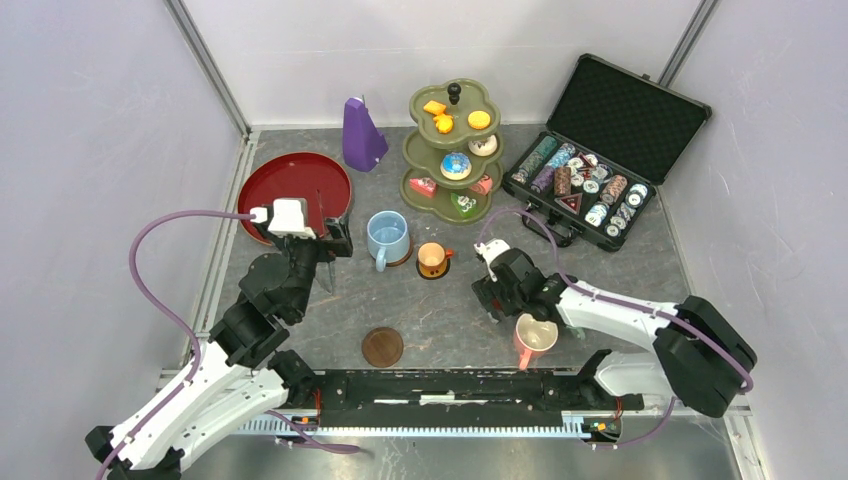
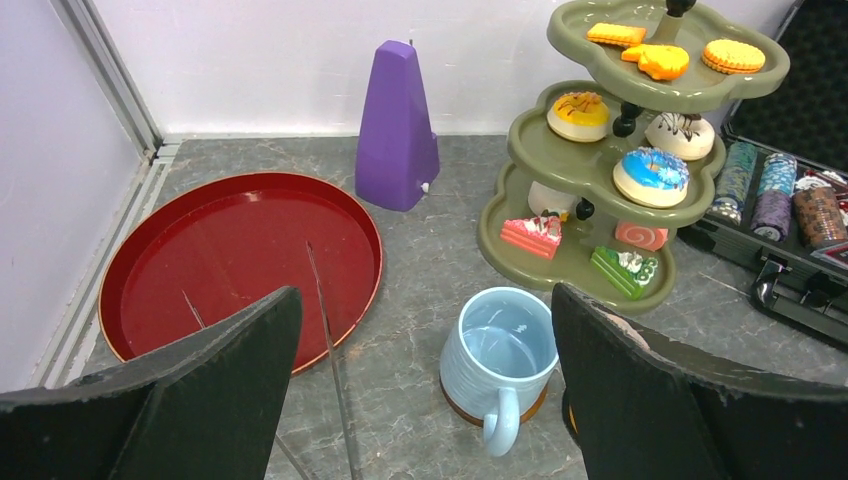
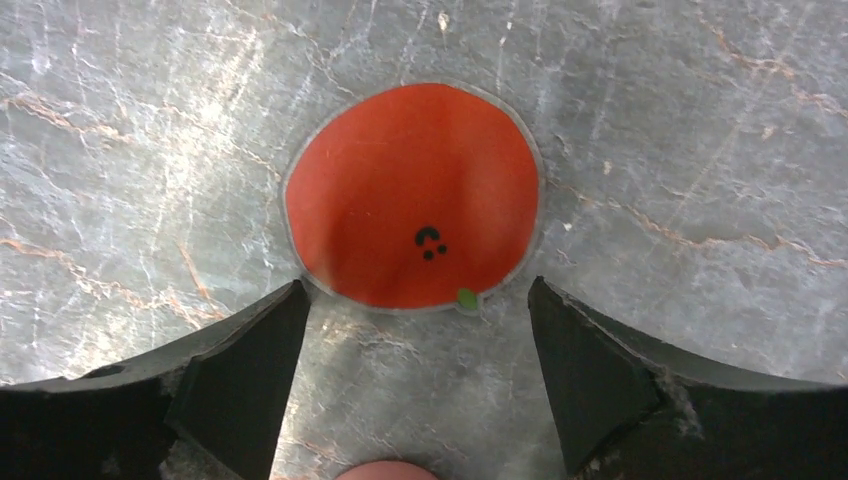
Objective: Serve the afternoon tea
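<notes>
The olive-green three-tier stand (image 1: pixel 455 150) holds small cakes and pastries at the back; it also shows in the left wrist view (image 2: pixel 600 170). A blue mug (image 1: pixel 387 238) stands on a brown coaster, right of my open, empty left gripper (image 1: pixel 335 250); in the left wrist view the mug (image 2: pixel 498 362) sits between the fingers' line of sight, gripper (image 2: pixel 425 295). An orange mug (image 1: pixel 432 260) stands on a coaster beside it. My right gripper (image 1: pixel 488 295) is open and empty just above an orange round coaster (image 3: pixel 412 195), gripper (image 3: pixel 417 292). A pink mug (image 1: pixel 535 337) stands by the right arm. The teal mug is mostly hidden under the right arm.
A red round tray (image 1: pixel 295 190) lies at the back left, with a purple pyramid (image 1: pixel 362 135) behind it. An open black case of poker chips (image 1: pixel 590 170) is at the back right. A bare brown coaster (image 1: pixel 382 347) lies near the front. White walls enclose the table.
</notes>
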You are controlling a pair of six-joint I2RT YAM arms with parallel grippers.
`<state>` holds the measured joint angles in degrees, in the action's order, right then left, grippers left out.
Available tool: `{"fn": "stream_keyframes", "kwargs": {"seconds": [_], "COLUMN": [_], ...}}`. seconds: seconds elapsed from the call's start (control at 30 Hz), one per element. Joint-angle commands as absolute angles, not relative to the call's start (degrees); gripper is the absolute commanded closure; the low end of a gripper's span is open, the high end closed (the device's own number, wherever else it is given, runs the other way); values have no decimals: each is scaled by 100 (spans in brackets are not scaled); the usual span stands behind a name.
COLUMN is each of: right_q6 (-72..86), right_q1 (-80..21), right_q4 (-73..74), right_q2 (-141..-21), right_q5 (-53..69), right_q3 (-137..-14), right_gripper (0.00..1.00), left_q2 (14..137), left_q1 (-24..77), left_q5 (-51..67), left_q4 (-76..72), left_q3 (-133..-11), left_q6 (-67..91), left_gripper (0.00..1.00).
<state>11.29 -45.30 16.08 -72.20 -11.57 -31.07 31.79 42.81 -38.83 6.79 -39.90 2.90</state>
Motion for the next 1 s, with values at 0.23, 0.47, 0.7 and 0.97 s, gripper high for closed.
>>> {"fn": "stream_keyframes", "kwargs": {"seconds": [0.23,0.47,0.7,0.97], "right_q6": [946,874,874,785], "right_q1": [-4268,-4263,-4263,-4155], "right_q4": [389,347,567,1060], "right_q2": [-8492,-8846,-8717,-6755], "right_q5": [-643,-423,-454,-2009], "right_q3": [-3611,-4107,-4193,-4562], "right_gripper": [35,35,26,2], "left_q2": [3202,3239,3316,3363], "left_q1": [4236,4232,4236,4219], "left_q5": [-3819,-3836,-3823,-3788], "left_q4": [606,615,579,563], "left_q3": [-4036,-4039,-4039,-4043], "left_q6": [325,308,286,299], "left_gripper": [0,0,0,0]}}
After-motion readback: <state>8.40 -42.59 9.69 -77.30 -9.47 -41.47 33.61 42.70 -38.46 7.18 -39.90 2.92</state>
